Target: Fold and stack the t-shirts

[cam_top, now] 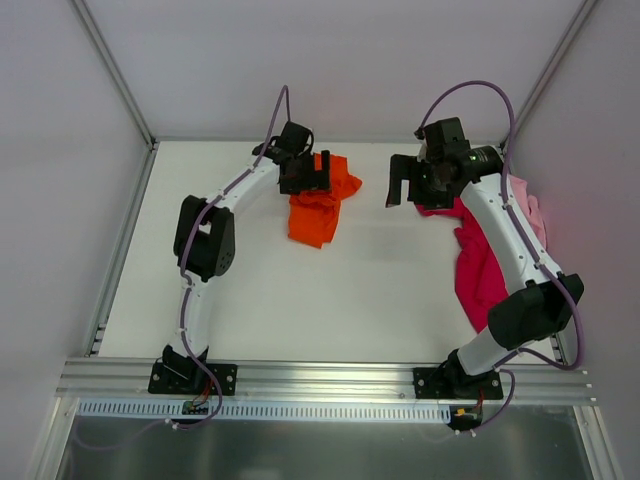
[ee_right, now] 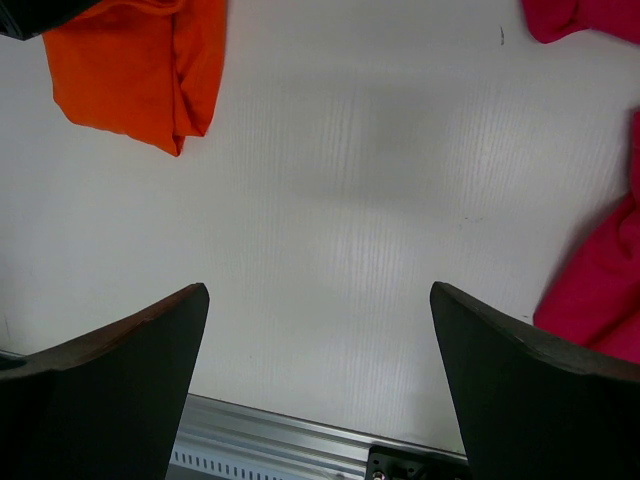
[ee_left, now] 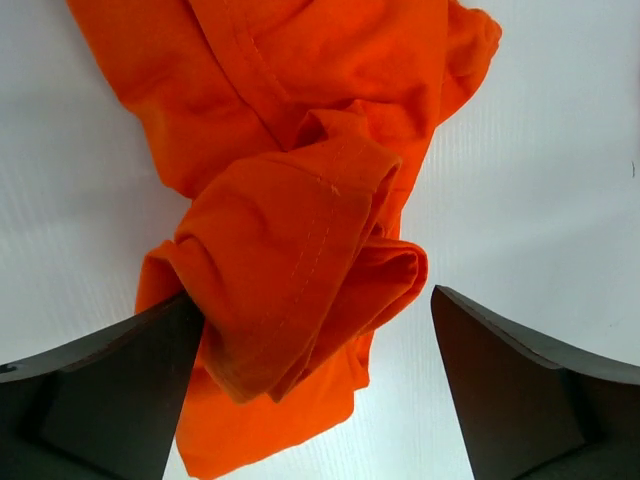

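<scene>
The bright orange t-shirt [cam_top: 320, 208] lies crumpled at the back centre of the white table [cam_top: 300, 300]. My left gripper [cam_top: 303, 180] hovers over its far end. In the left wrist view this gripper [ee_left: 316, 293] is open, and a bunched orange fold [ee_left: 300, 210] rests against its left finger [ee_left: 120, 390]. The magenta-red t-shirt [cam_top: 478, 265] lies in a heap on the right, under my right arm, with the light pink t-shirt [cam_top: 536, 214] partly showing behind it. My right gripper [cam_top: 400, 190] hangs open above bare table between the shirts [ee_right: 318, 286], with nothing between its fingers.
An aluminium rail [cam_top: 320, 378] runs along the table's near edge and also shows in the right wrist view [ee_right: 300, 440]. Pale enclosure walls [cam_top: 60, 200] close the left, back and right sides. Purple cables loop above both wrists.
</scene>
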Controlling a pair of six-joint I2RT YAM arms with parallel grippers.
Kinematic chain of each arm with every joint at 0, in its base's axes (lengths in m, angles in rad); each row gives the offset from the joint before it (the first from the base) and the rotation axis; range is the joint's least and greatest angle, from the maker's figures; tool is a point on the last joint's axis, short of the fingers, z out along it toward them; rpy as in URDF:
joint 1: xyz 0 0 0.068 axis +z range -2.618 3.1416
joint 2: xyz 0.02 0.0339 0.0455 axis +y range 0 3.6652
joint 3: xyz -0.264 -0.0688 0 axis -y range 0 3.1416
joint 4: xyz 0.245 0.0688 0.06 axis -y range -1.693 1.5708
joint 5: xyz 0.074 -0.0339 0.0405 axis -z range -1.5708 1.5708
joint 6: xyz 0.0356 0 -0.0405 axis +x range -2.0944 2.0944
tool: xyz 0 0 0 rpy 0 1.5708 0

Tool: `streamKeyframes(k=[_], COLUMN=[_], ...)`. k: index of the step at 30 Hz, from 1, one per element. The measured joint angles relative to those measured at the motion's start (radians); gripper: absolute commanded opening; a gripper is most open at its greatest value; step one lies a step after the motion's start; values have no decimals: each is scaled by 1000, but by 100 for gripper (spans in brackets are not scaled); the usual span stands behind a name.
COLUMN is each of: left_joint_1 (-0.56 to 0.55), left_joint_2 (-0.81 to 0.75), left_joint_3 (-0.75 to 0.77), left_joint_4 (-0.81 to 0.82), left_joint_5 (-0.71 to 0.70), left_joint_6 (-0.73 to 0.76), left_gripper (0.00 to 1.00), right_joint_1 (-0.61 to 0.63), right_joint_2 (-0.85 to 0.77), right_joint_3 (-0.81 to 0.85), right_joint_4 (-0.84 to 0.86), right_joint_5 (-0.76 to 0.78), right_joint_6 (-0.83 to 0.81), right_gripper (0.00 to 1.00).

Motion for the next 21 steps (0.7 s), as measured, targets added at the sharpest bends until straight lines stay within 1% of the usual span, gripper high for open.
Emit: streamKeyframes(k=[8, 11, 13, 17, 18, 21], left_joint_1=[0, 0, -1, -11, -13, -21], left_joint_2=[-2, -47, -119, -316, -365, -454], left_joint_3=[1, -56, -149, -340, -374, -407], left_joint_4=[-27, -19, -8, 17, 19, 39], left_joint_5=[3, -14, -36, -104, -109, -115], left_joint_6=[4, 3, 0, -3, -4, -5], left_gripper=[99, 99, 99, 99, 99, 99], right_joint_1=[0, 0, 0, 0, 0, 0], right_joint_2=[3, 6, 7, 7, 8, 16], right_joint_3=[0, 0, 0, -8, -13, -16], right_joint_4=[0, 1, 5, 25, 30, 33], right_joint_5=[-2, -5, -10, -25, -31, -45], right_joint_6=[0, 0, 0, 3, 4, 5], right_gripper=[100, 100, 100, 100, 100, 100])
